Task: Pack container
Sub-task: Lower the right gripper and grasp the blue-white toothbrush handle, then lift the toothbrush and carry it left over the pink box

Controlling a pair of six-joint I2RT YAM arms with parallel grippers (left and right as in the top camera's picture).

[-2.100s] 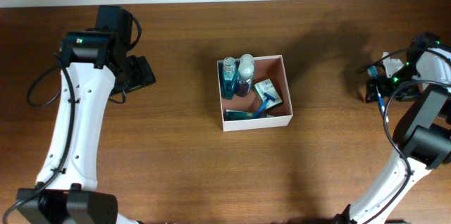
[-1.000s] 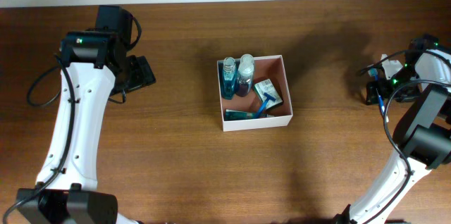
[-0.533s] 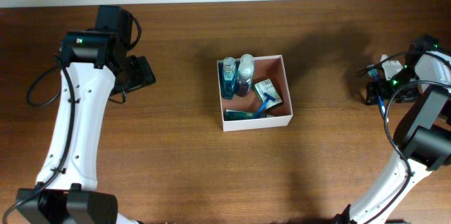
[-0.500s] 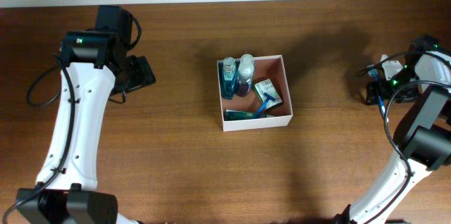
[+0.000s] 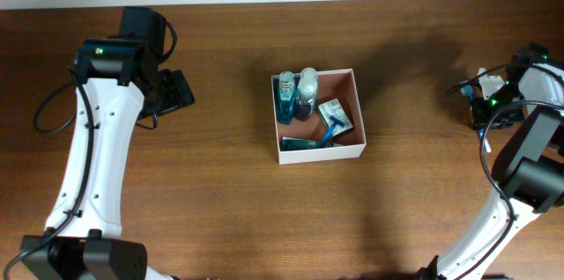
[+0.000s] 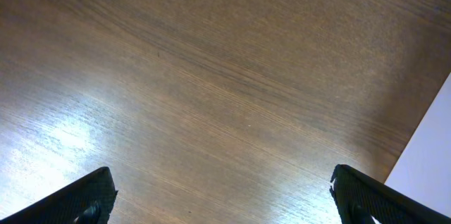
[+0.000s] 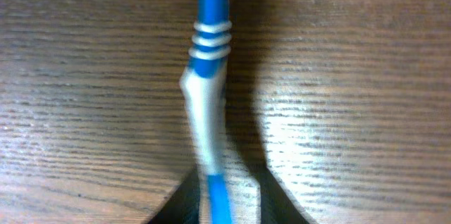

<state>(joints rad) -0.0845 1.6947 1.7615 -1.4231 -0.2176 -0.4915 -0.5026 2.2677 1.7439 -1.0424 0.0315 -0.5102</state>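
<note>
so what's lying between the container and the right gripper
Nothing: the overhead view shows only bare wooden table between the container and the right gripper, which is closing on a blue-and-white toothbrush.

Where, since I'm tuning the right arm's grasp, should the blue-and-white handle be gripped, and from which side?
Take the white waist of the blue-and-white handle next to its striped rings, coming straight down from above. It lies flat on the table, slim and straight, so fingers on either long side close across its narrow width.
</note>
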